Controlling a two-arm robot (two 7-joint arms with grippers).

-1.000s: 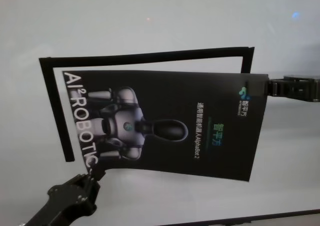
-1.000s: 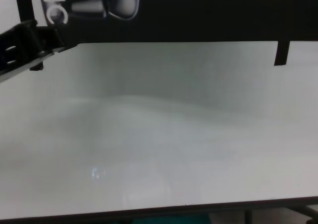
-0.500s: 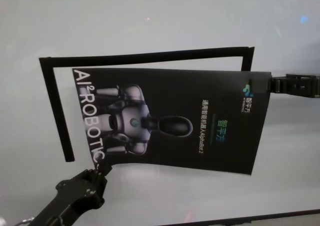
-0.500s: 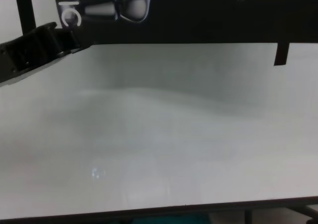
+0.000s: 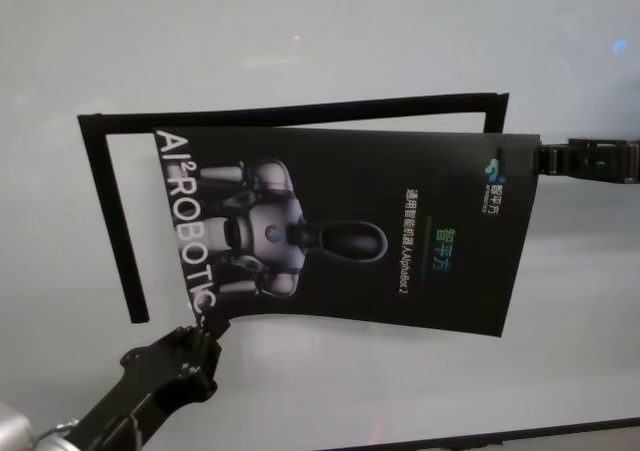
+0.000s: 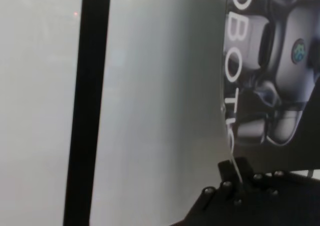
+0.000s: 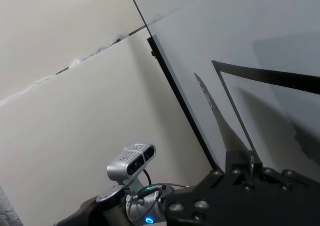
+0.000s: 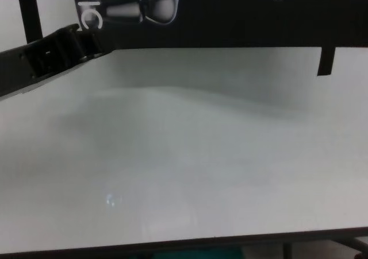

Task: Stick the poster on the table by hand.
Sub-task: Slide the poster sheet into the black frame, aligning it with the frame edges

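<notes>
The poster, a black glossy sheet with white "AI²ROBOTIC" lettering and a grey robot image, hangs slightly curved over the white table. My left gripper is shut on its near left corner below the lettering. The left wrist view shows the sheet's edge pinched between that gripper's fingers. My right gripper is shut on the poster's far right corner. In the right wrist view the poster shows edge-on, rising from this gripper. The chest view has the poster at the top and the left gripper at its corner.
Black tape strips form an open frame on the table: a left strip, a far strip and a right strip mostly hidden under the poster. The poster casts a shadow on the near tabletop. The table's dark front edge runs along the bottom.
The poster has shifted to the right and a little farther away, so its far edge now lies close under the far tape strip. My left gripper moved right and forward with the corner.
</notes>
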